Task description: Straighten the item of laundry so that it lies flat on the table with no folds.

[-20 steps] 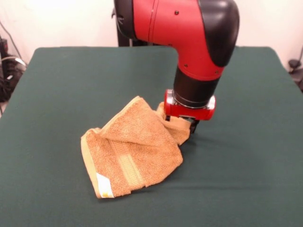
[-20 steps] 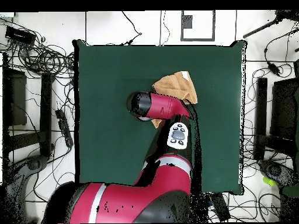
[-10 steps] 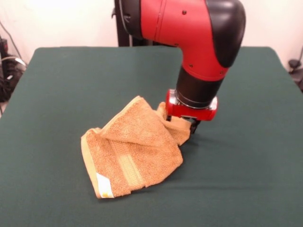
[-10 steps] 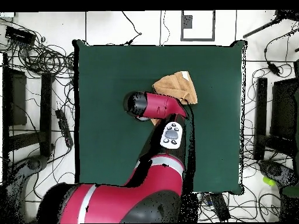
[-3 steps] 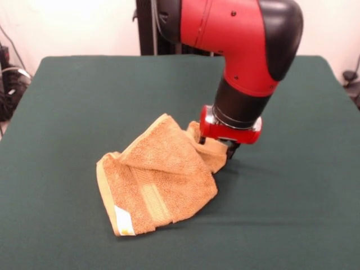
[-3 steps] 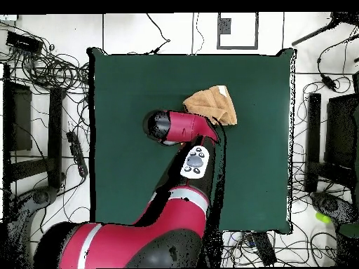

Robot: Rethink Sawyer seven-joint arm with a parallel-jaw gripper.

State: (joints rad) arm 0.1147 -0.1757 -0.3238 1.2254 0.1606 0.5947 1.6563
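From above, the red and black arm point(image 6: 184, 129) reaches up across the dark green tabletop point(image 6: 133, 84), its end covering one edge of a crumpled orange-tan towel point(image 6: 212, 105) that sits toward the far side, cables strewn on the floor point(image 6: 42, 66) around.

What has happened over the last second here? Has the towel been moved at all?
Only the arm moved: in the front view its upper part swung to the picture's right, tilting the wrist. The gripper hardly shifted and is down at the towel's far corner; its grasp is hidden. The towel lies crumpled as before on the table, white label in front.
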